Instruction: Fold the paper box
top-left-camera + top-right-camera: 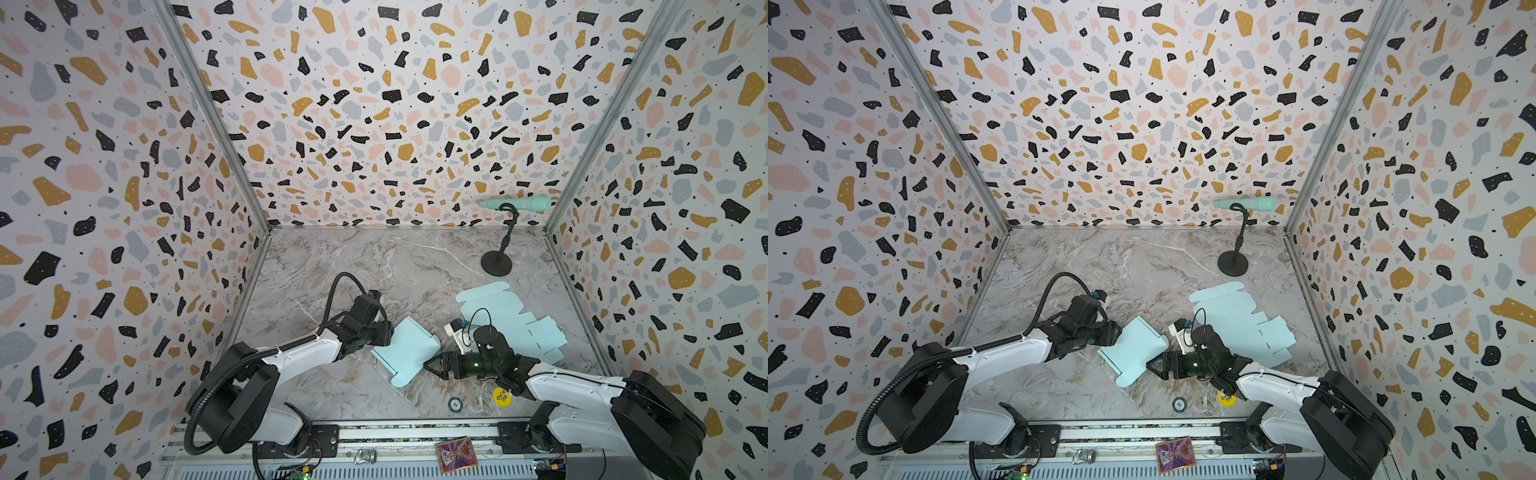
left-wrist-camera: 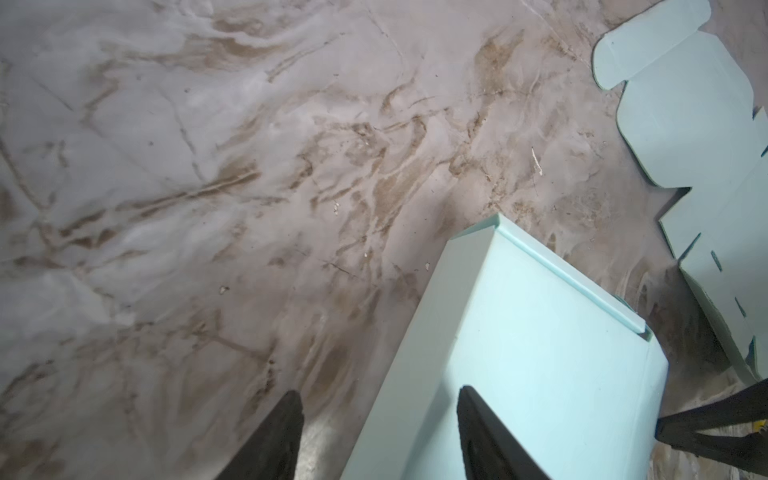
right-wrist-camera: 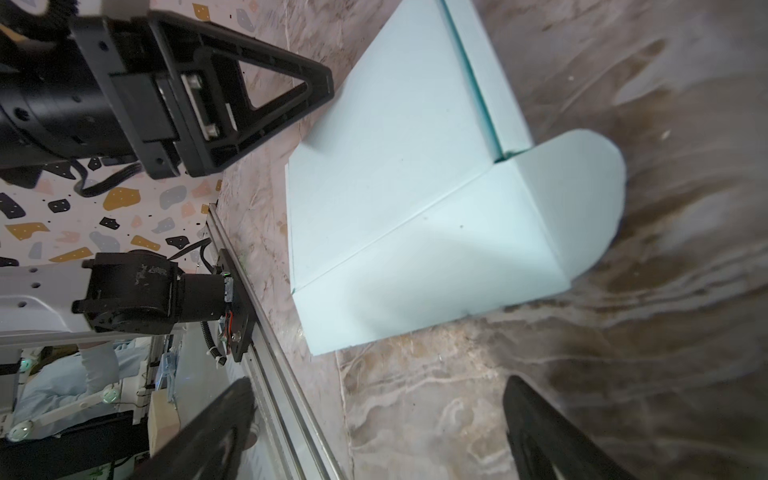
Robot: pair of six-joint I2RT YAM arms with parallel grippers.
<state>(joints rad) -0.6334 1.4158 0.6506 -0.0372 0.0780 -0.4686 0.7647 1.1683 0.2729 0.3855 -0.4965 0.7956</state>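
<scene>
The paper box (image 1: 405, 353) (image 1: 1133, 353) is light blue and partly folded, lying in the middle of the marble table with a rounded flap toward the front. My left gripper (image 1: 390, 336) (image 2: 380, 399) stands at its left edge, jaws apart. One finger hangs over the table and one over the top panel (image 2: 540, 353), with the side wall between them. My right gripper (image 1: 428, 365) (image 3: 378, 386) is open just off the box's right corner, with only bare table between its fingers. In the right wrist view the box (image 3: 415, 187) shows creased panels.
A second flat, unfolded blue blank (image 1: 511, 316) (image 1: 1241, 320) lies behind the right arm. A black stand (image 1: 496, 262) holding a teal microphone (image 1: 519, 203) is at the back right. A yellow disc (image 1: 502, 397) and a small round chip (image 1: 455, 404) lie near the front rail (image 1: 374, 432).
</scene>
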